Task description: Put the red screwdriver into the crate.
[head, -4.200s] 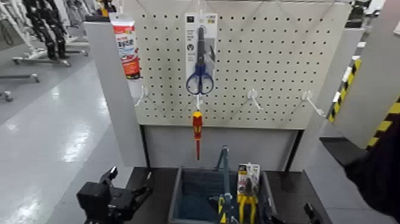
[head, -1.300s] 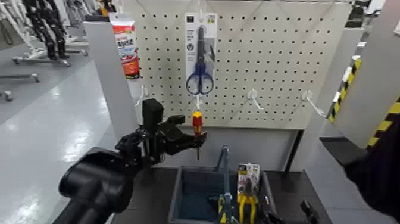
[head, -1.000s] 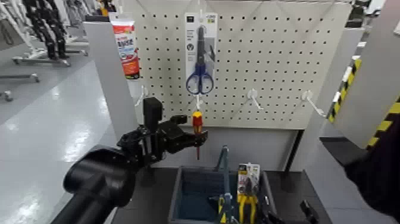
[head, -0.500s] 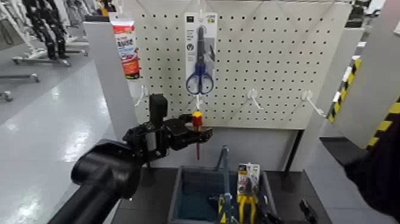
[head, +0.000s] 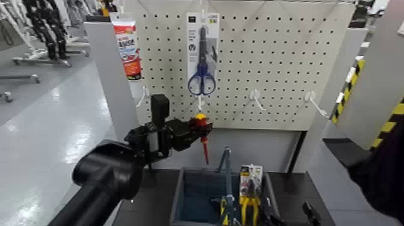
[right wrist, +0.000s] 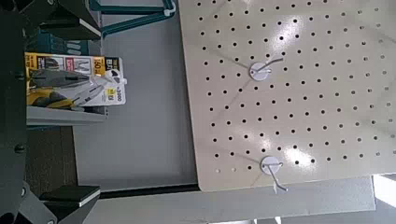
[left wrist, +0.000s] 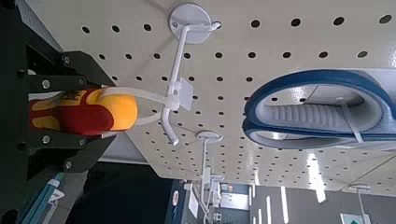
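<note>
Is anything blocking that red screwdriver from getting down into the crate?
The red screwdriver is still looped on its hook, though the left gripper grips it. Lower down, the crate's arched handle could get in the way.

A pegboard display (head: 282, 66) with packaged scissors (head: 202, 60) suggests a mock shop.

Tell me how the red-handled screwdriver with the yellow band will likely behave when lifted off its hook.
The red-and-yellow screwdriver should stay stiff, given its straight slim shaft. It may swing or twist: the left claw grips only the handle, and the shaft already slants. Its white loop looks flexible and could snag on the white metal hook.
</note>
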Available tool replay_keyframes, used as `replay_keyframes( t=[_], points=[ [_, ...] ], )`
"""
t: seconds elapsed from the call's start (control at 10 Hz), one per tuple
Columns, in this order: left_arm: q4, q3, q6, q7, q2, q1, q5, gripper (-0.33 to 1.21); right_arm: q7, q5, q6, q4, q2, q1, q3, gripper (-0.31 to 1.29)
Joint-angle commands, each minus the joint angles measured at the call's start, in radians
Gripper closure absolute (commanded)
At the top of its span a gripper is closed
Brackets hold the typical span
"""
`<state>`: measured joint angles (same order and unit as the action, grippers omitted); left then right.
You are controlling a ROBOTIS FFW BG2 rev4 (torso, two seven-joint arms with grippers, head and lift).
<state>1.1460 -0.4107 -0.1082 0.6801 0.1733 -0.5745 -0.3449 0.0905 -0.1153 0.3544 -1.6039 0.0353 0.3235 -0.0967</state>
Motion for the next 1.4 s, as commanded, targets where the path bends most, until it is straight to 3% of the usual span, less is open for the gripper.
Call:
replay_keyframes(
  t=[0.1, 0.6, 1.4],
  points=[
    [0.004, 0.012, 0.004, 0.001, 0.000, 0.008, 0.000, 1.05, 0.000, 0.000, 0.002, -0.001, -0.002, 0.000, 0.002, 0.13],
    [0.070, 0.021, -0.013, 0.001, 0.005, 0.036, 0.006, 1.06, 0.000, 0.000, 0.002, -0.001, 0.000, 0.002, 0.002, 0.13],
    [0.422, 0.112, -0.199, -0.031, 0.029, 0.212, 0.023, 1.06, 0.000, -0.001, 0.006, 0.001, 0.002, 0.003, 0.008, 0.13]
  ],
)
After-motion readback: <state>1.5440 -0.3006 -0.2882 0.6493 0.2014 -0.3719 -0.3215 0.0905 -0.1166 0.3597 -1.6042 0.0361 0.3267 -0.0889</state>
